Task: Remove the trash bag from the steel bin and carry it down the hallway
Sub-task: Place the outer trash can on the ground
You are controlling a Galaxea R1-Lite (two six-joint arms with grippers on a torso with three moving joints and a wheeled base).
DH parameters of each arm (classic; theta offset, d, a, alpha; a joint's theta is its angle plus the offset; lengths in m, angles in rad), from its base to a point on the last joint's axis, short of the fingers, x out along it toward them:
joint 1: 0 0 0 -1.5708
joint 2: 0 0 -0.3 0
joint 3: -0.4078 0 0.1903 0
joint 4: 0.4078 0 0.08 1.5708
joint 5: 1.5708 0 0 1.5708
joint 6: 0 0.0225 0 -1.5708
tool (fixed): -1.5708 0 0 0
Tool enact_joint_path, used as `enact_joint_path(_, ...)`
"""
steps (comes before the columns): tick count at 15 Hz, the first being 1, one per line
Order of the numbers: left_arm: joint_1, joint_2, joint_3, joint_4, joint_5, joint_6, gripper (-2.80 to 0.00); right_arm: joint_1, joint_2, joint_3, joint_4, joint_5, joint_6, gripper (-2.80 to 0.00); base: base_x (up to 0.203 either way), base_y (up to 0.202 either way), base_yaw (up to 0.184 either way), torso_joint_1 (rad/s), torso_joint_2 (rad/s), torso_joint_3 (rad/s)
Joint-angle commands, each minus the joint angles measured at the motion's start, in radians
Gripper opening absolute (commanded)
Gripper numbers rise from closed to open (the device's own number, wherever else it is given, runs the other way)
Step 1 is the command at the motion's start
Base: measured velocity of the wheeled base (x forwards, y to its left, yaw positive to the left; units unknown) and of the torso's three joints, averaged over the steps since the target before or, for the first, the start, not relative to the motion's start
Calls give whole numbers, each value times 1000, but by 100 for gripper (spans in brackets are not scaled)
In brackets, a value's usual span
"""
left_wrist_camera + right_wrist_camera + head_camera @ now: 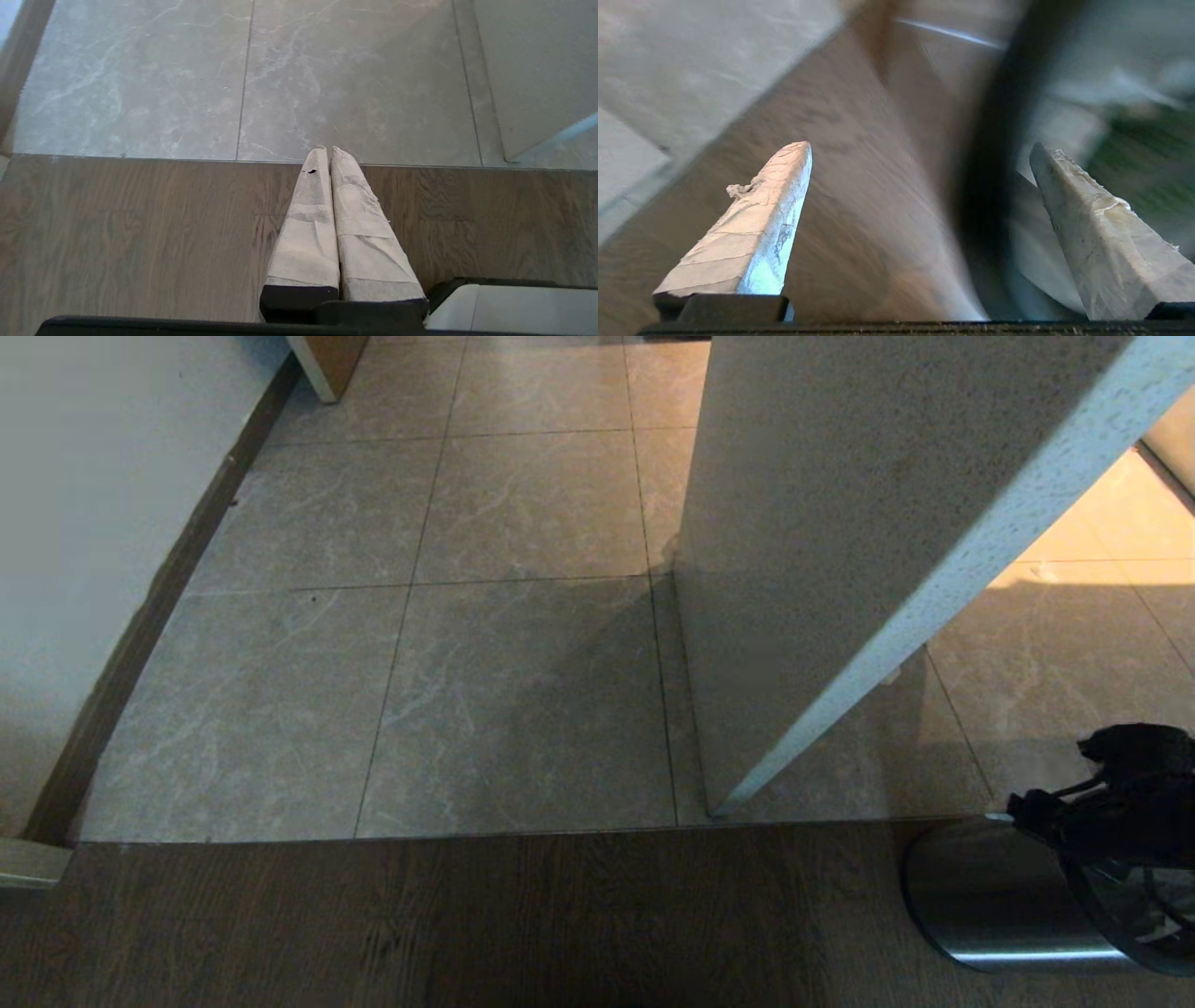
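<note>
Right gripper [920, 154] spread wide, empty, above the steel bin [990, 896] at lower right of the head view. Trash bag [1134, 154] barely visible inside. Risk: fingers strike the black rim, tipping the bin, or miss the thin handles.

Left gripper [327, 154] pressed closed, idle.

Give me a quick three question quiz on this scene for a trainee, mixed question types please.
1. True or false: the right gripper has its fingers spread wide apart.
2. Which gripper is near the steel bin? A) left B) right C) neither
3. Fill in: the left gripper hangs over a floor of ____ planks.

Key:
1. True.
2. B; the right arm is above the bin's rim at the head view's lower right.
3. Wood; its fingers are pressed together, and the grey tiled hallway starts just beyond them.
</note>
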Motion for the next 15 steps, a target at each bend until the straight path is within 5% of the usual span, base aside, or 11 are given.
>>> enact_joint_path(1, 0, 0, 0, -1, 0, -1, -280, 9, 29, -13, -4, 2, 3, -280, 0, 0, 0, 0, 0, 0)
enact_joint_path(15, 0, 0, 0, -1, -1, -1, -280, -50, -131, -15, -12, 4, -53, -280, 0, 0, 0, 0, 0, 0)
